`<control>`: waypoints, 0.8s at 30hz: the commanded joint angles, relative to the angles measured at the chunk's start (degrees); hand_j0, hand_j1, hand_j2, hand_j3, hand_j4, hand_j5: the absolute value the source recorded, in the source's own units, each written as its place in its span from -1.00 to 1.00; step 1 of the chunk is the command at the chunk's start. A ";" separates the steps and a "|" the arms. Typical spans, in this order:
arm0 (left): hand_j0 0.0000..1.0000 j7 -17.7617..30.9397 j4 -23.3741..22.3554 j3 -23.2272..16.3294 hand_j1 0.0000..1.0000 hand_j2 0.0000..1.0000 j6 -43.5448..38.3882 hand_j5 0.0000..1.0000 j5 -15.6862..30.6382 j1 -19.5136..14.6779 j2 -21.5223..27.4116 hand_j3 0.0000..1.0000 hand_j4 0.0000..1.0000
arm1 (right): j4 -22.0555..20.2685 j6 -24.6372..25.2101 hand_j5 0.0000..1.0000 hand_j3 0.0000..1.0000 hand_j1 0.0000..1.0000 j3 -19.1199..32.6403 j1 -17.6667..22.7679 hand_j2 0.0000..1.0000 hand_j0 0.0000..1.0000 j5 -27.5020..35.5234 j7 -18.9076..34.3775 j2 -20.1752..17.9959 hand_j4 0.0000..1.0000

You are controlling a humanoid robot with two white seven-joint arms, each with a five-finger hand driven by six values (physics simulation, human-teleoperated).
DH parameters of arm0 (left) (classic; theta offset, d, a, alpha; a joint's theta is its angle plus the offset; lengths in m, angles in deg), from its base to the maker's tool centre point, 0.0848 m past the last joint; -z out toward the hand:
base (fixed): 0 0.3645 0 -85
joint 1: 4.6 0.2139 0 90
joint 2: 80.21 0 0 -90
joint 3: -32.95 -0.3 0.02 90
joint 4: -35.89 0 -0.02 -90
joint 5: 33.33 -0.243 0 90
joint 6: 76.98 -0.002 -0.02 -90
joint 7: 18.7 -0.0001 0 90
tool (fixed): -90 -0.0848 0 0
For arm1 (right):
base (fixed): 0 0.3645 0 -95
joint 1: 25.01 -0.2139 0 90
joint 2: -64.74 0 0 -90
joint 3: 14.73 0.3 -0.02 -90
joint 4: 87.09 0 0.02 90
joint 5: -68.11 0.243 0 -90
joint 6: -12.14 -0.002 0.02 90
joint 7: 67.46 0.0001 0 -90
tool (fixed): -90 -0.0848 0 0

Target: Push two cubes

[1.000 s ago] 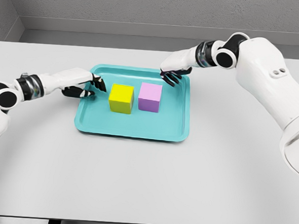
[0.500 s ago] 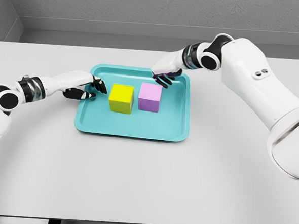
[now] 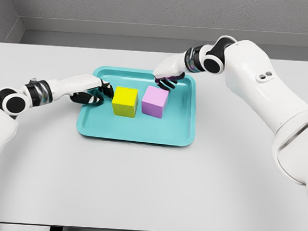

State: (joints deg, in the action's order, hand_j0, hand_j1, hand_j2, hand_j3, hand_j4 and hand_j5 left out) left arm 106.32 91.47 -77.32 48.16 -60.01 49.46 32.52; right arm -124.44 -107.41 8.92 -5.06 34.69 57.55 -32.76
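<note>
We see only a narrow gap between the yellow cube (image 3: 125,101) and the pale purple cube (image 3: 155,101) on the shallow teal tray (image 3: 137,134). The tray's near half lies bare, and the grey bench (image 3: 150,183) around it is open. The left hand (image 3: 95,90) blocks the yellow cube's left side, and the right hand (image 3: 165,78) crowds the purple cube's far edge.

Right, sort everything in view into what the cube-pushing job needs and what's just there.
Job: yellow cube; purple cube; left hand, by the yellow cube; right hand, behind the purple cube.
Just there: teal tray under both cubes; white table.
</note>
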 commanded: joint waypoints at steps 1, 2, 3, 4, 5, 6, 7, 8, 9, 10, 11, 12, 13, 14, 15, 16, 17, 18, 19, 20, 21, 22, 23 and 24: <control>0.08 -0.02 -0.04 0.05 0.08 0.08 -0.14 0.08 0.31 -0.09 -0.58 0.08 0.08 | -0.09 0.11 -0.74 -0.74 -0.74 0.08 -0.09 -0.74 -0.74 0.11 -0.01 0.03 -0.74; 0.08 -0.02 -0.04 0.05 0.08 0.08 -0.14 0.08 0.31 -0.09 -0.67 0.08 0.08 | -0.09 0.02 -0.74 -0.74 -0.74 0.08 -0.09 -0.74 -0.74 0.11 -0.01 0.03 -0.74; 0.07 -0.02 -0.04 0.05 0.07 0.07 -0.14 0.07 0.31 -0.09 -0.76 0.07 0.07 | -0.18 0.02 -0.74 -0.74 -0.74 0.08 -0.09 -0.74 -0.74 0.11 -0.01 0.12 -0.74; 0.08 -0.02 -0.04 0.05 0.08 0.08 -0.14 0.08 0.31 -0.09 -0.76 0.08 0.08 | -0.18 0.02 -0.74 -0.74 -0.74 0.08 0.00 -0.74 -0.74 0.02 -0.01 0.12 -0.74; 0.08 -0.02 -0.04 0.05 0.08 0.08 -0.14 0.08 0.31 -0.09 -0.85 0.08 0.08 | -0.35 0.02 -0.74 -0.74 -0.74 0.08 -0.09 -0.74 -0.74 0.11 -0.01 0.12 -0.74; 0.08 -0.02 -0.04 -0.04 0.08 0.08 -0.14 0.08 0.31 -0.09 -0.85 0.08 0.08 | -0.44 0.02 -0.74 -0.74 -0.74 0.08 -0.09 -0.74 -0.74 0.11 -0.01 0.12 -0.74; 0.08 -0.02 -0.04 -0.04 0.08 0.08 -0.14 0.08 0.22 -0.09 -1.11 0.08 0.08 | -0.53 -0.07 -0.74 -0.74 -0.74 -0.01 -0.09 -0.74 -0.74 0.11 -0.01 0.12 -0.74; 0.07 -0.02 0.05 -0.04 0.07 0.07 -0.14 0.07 0.22 -0.09 -1.20 0.07 0.07 | -0.53 -0.07 -0.74 -0.74 -0.74 -0.27 -0.09 -0.74 -0.74 0.11 -0.01 0.20 -0.74; 0.08 -0.02 0.05 -0.04 0.08 0.08 -0.14 0.08 0.31 -0.09 -1.20 0.08 0.08 | -0.44 -0.07 -0.74 -0.74 -0.74 -0.27 0.00 -0.74 -0.74 0.11 -0.01 0.64 -0.74; 0.07 -0.02 0.05 -0.04 0.07 0.07 -0.14 0.07 0.31 -0.09 -1.20 0.07 0.07 | -0.44 -0.07 -0.74 -0.74 -0.74 -0.27 -0.09 -0.74 -0.74 0.11 -0.01 0.64 -0.74; 0.07 -0.02 0.05 -0.04 0.07 0.07 -0.14 0.07 0.31 -0.09 -1.20 0.07 0.07 | -0.53 -0.07 -0.74 -0.74 -0.74 -0.27 -0.09 -0.74 -0.74 0.11 -0.01 0.64 -0.74; 0.07 -0.02 0.05 -0.04 0.07 0.07 -0.14 0.07 0.31 -0.09 -1.20 0.07 0.07 | -0.53 -0.07 -0.74 -0.74 -0.74 -0.27 0.00 -0.74 -0.74 0.11 -0.01 0.64 -0.74; 0.07 -0.02 0.05 0.05 0.07 0.07 -0.14 0.07 0.31 -0.09 -1.20 0.07 0.07 | -0.53 -0.07 -0.74 -0.74 -0.74 -0.27 0.00 -0.74 -0.74 0.11 -0.01 0.64 -0.74; 0.07 -0.02 0.05 0.05 0.07 0.07 -0.14 0.07 0.31 -0.09 -1.11 0.07 0.07 | -0.62 -0.15 -0.74 -0.74 -0.74 -0.27 0.00 -0.74 -0.74 0.11 -0.01 0.73 -0.74; 0.07 -0.02 0.05 0.05 0.07 0.07 -0.14 0.07 0.31 0.00 -1.11 0.07 0.07 | -0.70 -0.24 -0.74 -0.74 -0.74 -0.27 0.00 -0.74 -0.74 0.11 -0.01 0.73 -0.74; 0.08 -0.02 0.05 0.05 0.08 0.08 -0.14 0.08 0.40 -0.09 -0.94 0.08 0.08 | -0.70 -0.24 -0.74 -0.74 -0.74 -0.27 0.00 -0.74 -0.74 0.11 -0.01 0.73 -0.74; 0.08 -0.02 -0.04 0.05 0.08 0.08 -0.14 0.08 0.40 -0.09 -0.85 0.08 0.08 | -0.70 -0.33 -0.74 -0.74 -0.74 -0.27 -0.09 -0.74 -0.74 0.11 -0.01 0.73 -0.74; 0.08 -0.02 -0.13 0.14 0.08 0.08 -0.14 0.08 0.49 -0.09 -0.67 0.08 0.08 | -0.79 -0.42 -0.74 -0.74 -0.74 -0.36 0.00 -0.74 -0.74 0.11 -0.01 0.73 -0.74; 0.08 -0.02 -0.13 0.31 0.08 0.08 -0.14 0.08 0.58 -0.09 -0.41 0.08 0.08 | -0.79 -0.42 -0.74 -0.74 -0.74 -0.89 -0.09 -0.74 -0.74 0.11 -0.01 0.73 -0.74; 0.08 -0.02 -0.13 0.58 0.08 0.08 -0.14 0.08 0.84 -0.09 -0.14 0.08 0.08 | -0.79 -0.42 -0.74 -0.74 -0.74 -0.89 -0.09 -0.74 -0.74 0.11 -0.01 0.82 -0.74; 0.08 -0.02 -0.21 0.66 0.08 0.08 -0.14 0.08 0.84 -0.44 -0.06 0.08 0.08 | -0.88 -0.42 -0.74 -0.74 -0.74 -0.89 -0.09 -0.74 -0.74 0.11 -0.01 0.82 -0.74; 0.08 -0.02 -0.48 0.75 0.08 0.08 -0.14 0.08 0.84 -0.79 -0.06 0.08 0.08 | -1.06 -0.42 -0.74 -0.74 -0.74 -0.98 -0.09 -0.74 -0.74 0.11 -0.01 0.82 -0.74; 0.08 -0.02 -0.39 0.84 0.08 0.08 -0.14 0.08 0.93 -1.14 0.03 0.08 0.08 | -1.06 -0.51 -0.74 -0.74 -0.74 -0.98 -0.09 -0.74 -0.74 0.11 -0.01 0.82 -0.74; 0.08 -0.02 -0.39 0.93 0.08 0.08 -0.14 0.08 1.01 -1.32 0.12 0.08 0.08 | -1.14 -0.51 -0.74 -0.74 -0.74 -0.98 -0.09 -0.74 -0.74 0.11 -0.01 0.82 -0.74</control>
State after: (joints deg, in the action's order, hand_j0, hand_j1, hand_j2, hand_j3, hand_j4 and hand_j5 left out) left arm 106.32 91.16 -76.67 48.15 -59.51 48.23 32.41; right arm -125.44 -107.95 7.87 -5.14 34.68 57.55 -31.96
